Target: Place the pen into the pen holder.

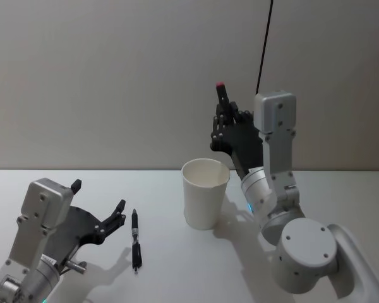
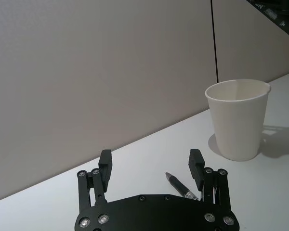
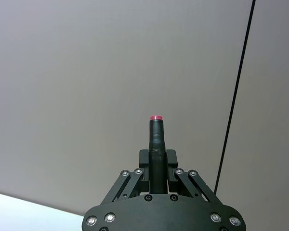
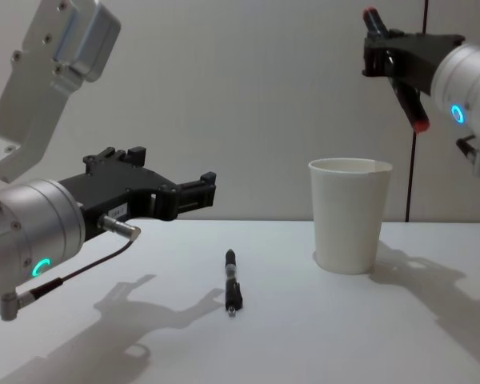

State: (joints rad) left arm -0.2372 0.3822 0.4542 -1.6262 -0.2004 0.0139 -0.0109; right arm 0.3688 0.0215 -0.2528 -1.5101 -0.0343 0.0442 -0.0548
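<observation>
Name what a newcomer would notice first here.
The right pincer, high above the white paper cup, is shut on a black pen with red ends. A second black pen lies on the white table left of the cup, next to the open left pincer.

1. Apart from a few letters on a black strip in the left wrist view, no word, brand, number or sign can be read in any view.
2. The pen holder, a white paper cup, has plain, unprinted walls.
3. The black pen lying flat shows no legible marking, nor does the red-ended pen clamped in the right gripper.
4. The left gripper, spread wide, carries a small pale mark on its black body in the chest view, too small to read.
</observation>
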